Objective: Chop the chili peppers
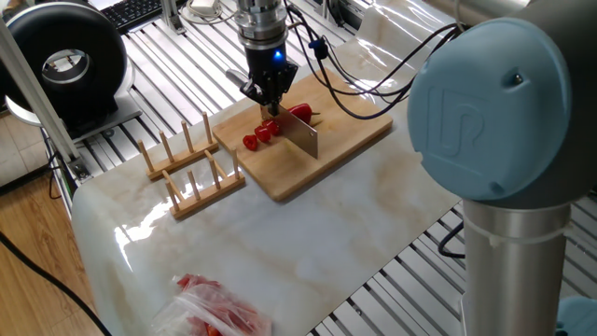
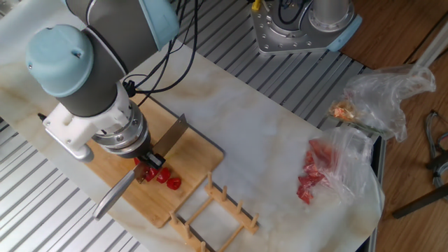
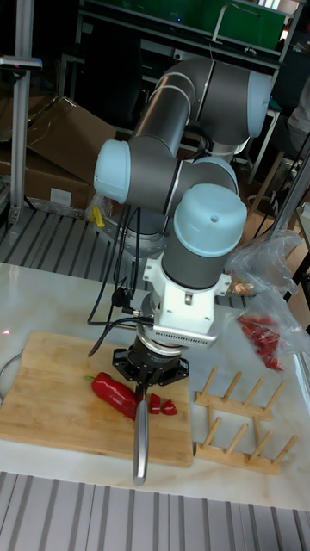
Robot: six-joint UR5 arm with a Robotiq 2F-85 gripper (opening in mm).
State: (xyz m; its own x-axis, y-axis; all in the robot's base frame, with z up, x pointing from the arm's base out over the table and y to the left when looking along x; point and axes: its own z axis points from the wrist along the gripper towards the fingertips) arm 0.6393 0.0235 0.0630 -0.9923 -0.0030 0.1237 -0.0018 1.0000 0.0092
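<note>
Knife [image 3: 140, 430] gripped by the top of its blade in the gripper [image 3: 148, 381], fingers pinched onto it; blade stands on edge across the cutting board [image 3: 52, 396], cutting edge down on the wood. In the tall fixed view the knife points out past the board's near edge toward the camera. In one fixed view the blade [image 1: 300, 135] shows as a flat steel face standing upright near the board's middle.

Chili peppers: the uncut length [image 3: 114, 391], glossy red with a short dark stem, lies on the board against one face of the blade. Several small red chunks [image 3: 162, 405] lie on the board on the blade's other face, in a short row just beside it. The other fixed view shows the chunks [image 2: 162, 178] partly under the gripper [image 2: 148, 164], toward the board edge that faces the wooden rack. In one fixed view the chunks [image 1: 260, 135] sit on the rack side of the blade, with the whole part [image 1: 301, 113] behind it.

Wooden rack [image 1: 184, 166] with upright pegs stands on the marble tabletop [image 1: 308, 243] just beside the board, not touching it as far as can be told.

Clear plastic bag [image 2: 329, 171] showing red through it lies on the tabletop well apart from the board, beyond the rack. Second crumpled bag [image 2: 381, 98] near it, farther still from the board.
</note>
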